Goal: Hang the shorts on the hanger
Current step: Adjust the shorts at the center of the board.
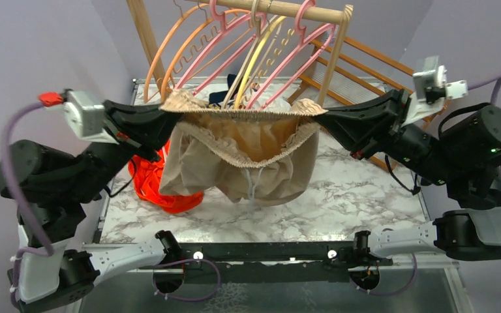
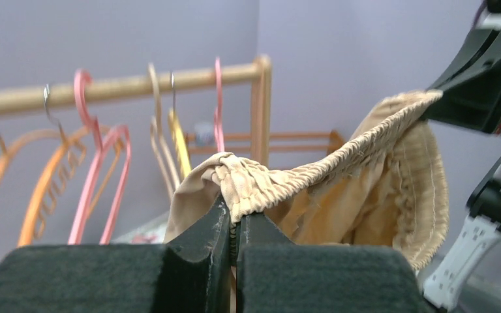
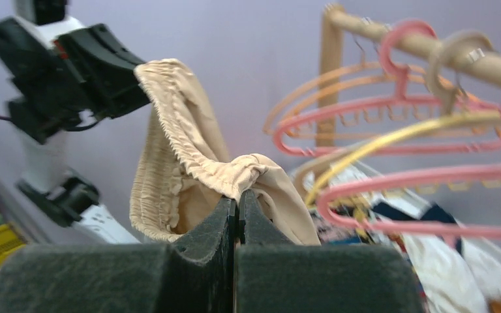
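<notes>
Shorts (image 1: 241, 156), beige | waistband pinched at both ends, left gripper (image 1: 168, 116) and right gripper (image 1: 318, 116) clamped tight | we hold it stretched wide, ready for the pink hanger (image 1: 300, 55).

Tan shorts (image 1: 235, 163) at centre frame, ribbed beige waistband, white drawstring. Pink hanger (image 3: 430, 175) at right, near a yellow hanger (image 3: 404, 134); orange hangers (image 2: 45, 186) at left. Bright orange garment (image 1: 163, 182) left of centre. White bench (image 1: 352, 195), grey marble veining. Black left end effector (image 1: 166, 111) and right end effector (image 1: 316, 114). Lilac walls.
</notes>
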You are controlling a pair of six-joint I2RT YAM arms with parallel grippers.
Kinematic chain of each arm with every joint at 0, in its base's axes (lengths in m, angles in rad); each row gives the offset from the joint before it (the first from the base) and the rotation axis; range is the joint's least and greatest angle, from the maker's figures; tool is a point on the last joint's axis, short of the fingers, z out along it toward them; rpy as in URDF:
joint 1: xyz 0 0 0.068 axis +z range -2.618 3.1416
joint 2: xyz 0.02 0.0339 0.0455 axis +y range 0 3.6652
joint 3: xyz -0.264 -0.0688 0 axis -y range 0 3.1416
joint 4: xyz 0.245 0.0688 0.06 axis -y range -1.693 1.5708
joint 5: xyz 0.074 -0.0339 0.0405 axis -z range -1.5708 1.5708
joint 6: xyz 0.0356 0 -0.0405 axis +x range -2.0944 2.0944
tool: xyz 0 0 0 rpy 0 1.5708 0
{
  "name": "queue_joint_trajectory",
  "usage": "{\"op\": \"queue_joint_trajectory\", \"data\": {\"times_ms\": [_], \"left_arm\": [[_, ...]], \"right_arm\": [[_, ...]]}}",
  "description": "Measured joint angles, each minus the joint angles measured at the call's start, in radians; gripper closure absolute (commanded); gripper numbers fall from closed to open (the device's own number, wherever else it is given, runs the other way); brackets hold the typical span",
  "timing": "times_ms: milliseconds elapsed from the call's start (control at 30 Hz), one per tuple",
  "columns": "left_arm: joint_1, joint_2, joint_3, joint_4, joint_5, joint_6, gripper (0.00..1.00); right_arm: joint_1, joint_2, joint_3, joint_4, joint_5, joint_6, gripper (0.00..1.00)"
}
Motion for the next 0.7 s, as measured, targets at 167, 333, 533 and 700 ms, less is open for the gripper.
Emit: {"op": "queue_joint_trajectory", "data": {"times_ms": [167,333,533,700], "left_arm": [[0.0,0.042,0.121,0.085,0.07,0.021,1.0],[0.0,-0.095,-0.081,0.12,0.059,0.019,1.0],[0.0,-0.076,-0.092,0.05,0.012,0.035,1.0],[0.0,0.111,0.294,0.072,0.072,0.066,1.0]], "right_arm": [[0.001,-0.007,0.041,0.082,-0.167,-0.018,0.99],[0.001,-0.101,-0.157,0.127,-0.143,-0.017,0.99],[0.001,0.02,-0.085,0.026,-0.089,-0.042,0.99],[0.001,0.127,0.225,0.046,-0.224,-0.061,0.99]]}}
